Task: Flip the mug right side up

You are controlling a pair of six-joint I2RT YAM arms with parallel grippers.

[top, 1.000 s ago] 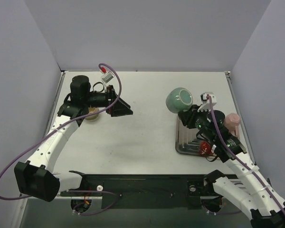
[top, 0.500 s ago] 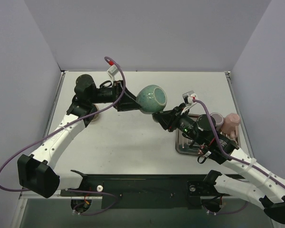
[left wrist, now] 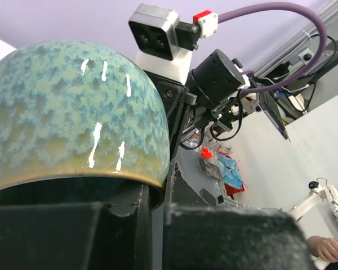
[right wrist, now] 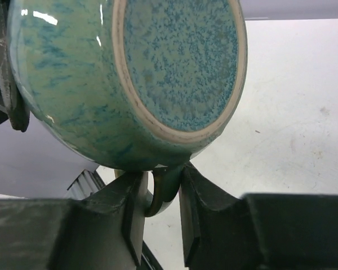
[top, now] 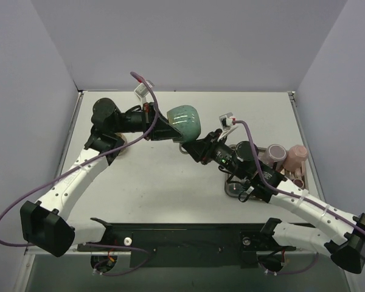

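Observation:
The mug (top: pixel 184 118) is glazed speckled green and hangs in the air above the table's middle, tipped on its side between both arms. In the left wrist view the mug (left wrist: pixel 73 112) fills the upper left. My left gripper (left wrist: pixel 158 194) is shut on its rim, one finger inside the mouth and one outside. In the right wrist view the mug's (right wrist: pixel 158 73) glazed base faces the camera. Its handle sits between the fingers of my right gripper (right wrist: pixel 163 185), which stands closed round it. From above, the left gripper (top: pixel 173 132) comes from the left and the right gripper (top: pixel 196 146) from below right.
A metal tray (top: pixel 229 184) lies at the right, under the right arm. Two pink cups (top: pixel 297 155) stand by its far right side. A small beige object (top: pixel 117 148) sits under the left arm near the left wall.
The right gripper carried the mug from above the tray leftward to the table's middle. The left gripper reached in from the left and closed on the mug's rim.

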